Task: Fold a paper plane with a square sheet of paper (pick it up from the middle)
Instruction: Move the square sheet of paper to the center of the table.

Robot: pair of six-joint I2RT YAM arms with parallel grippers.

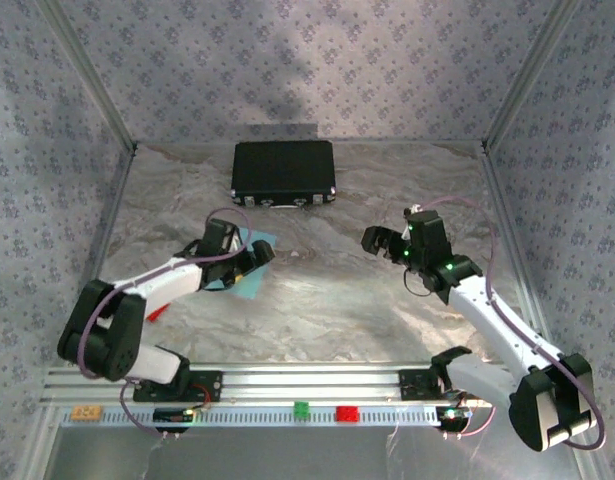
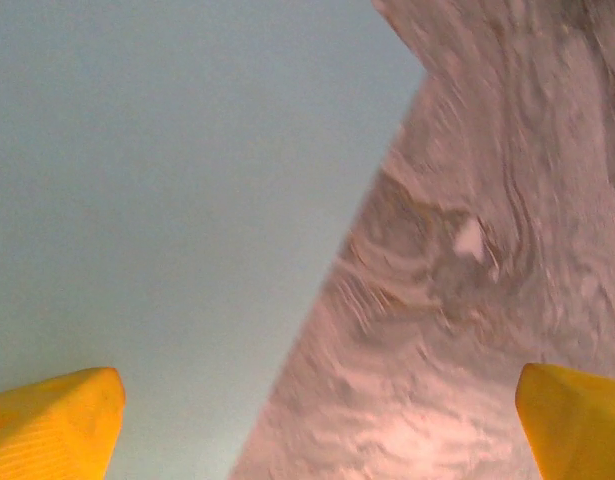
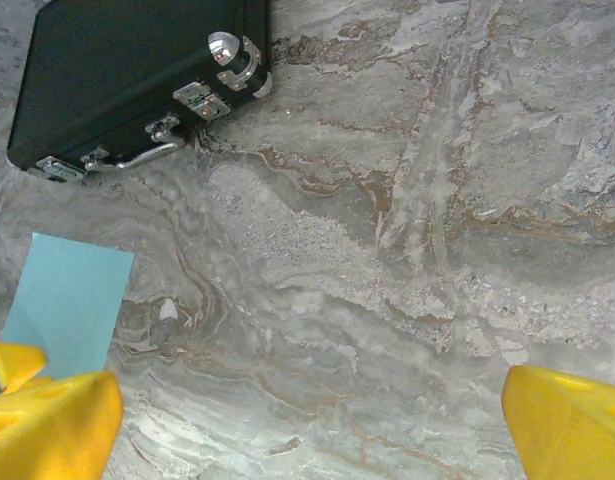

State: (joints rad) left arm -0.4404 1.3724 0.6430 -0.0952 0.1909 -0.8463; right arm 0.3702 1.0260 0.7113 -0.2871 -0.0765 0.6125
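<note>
L gripper (image 1: 253,256) hovered low over square sheet of paper (image 1: 247,284), approx 10 o'clock of bench (image 1: 327,300) centre. Jaws wide apart, nothing held. In L wrist view, sheet edge ran diag betw jaws: one jaw over paper, other over bare bench.

Judged off-centre. Shift toward 9 o'clock of wrist view till both jaws over sheet's middle, then descend, press lightly, pinch slow. Thin paper prob slips or crumples.

R gripper (image 1: 387,243) at 2 o'clock, wide open, empty, well apart from sheet.

Black case (image 1: 284,172) at 12 o'clock.

Black case (image 1: 283,172) lies shut (latches facing near) on marbled table (image 1: 337,300).
</note>
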